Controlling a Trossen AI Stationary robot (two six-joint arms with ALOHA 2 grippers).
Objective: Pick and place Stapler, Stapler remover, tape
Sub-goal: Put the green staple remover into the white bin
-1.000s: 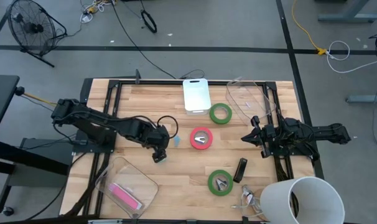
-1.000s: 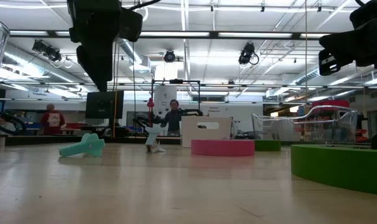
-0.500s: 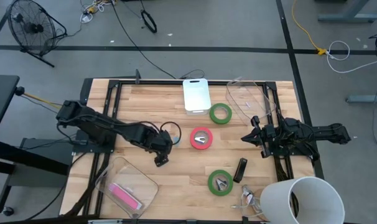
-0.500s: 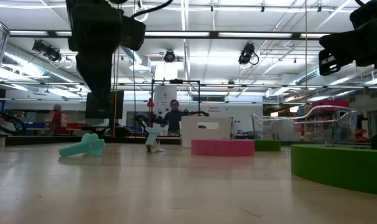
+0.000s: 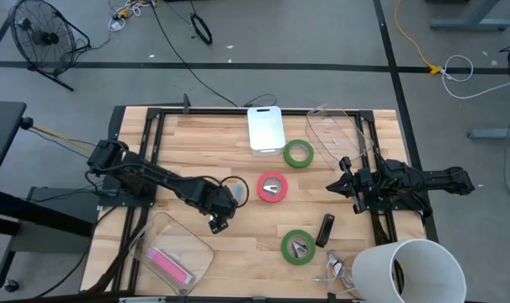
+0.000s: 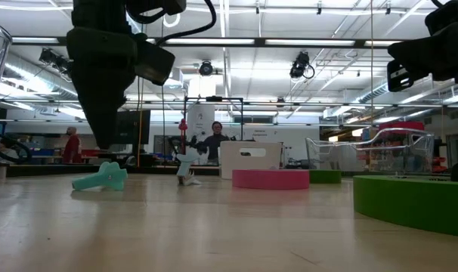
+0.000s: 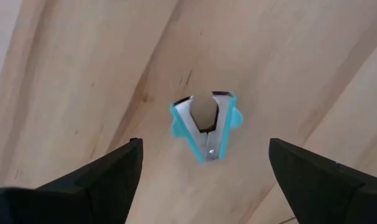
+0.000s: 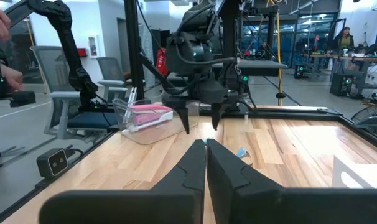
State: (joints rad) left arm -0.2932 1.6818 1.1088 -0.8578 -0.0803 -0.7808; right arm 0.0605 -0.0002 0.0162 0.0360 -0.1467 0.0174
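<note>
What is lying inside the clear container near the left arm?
Inside the clear container lies one pink object, flat on the bottom. The walls are transparent, so nothing else seems to be hidden there; what the pink object is cannot be told.

A white box point(image 5: 266, 128) is standing at the far edge of the wooden tabletop point(image 5: 196, 143). Just beside it, a clear tray point(image 5: 339, 135) is sitting on the right. Another clear tray point(image 5: 172, 250) is resting at the near left corner, holding something pink point(image 5: 169, 266). A big white bucket point(image 5: 408, 271) is standing at the near right corner. A fan point(image 5: 38, 38) is sitting on the floor beyond the tabletop, and a person point(image 6: 213, 141) is standing far back in the room.
</note>
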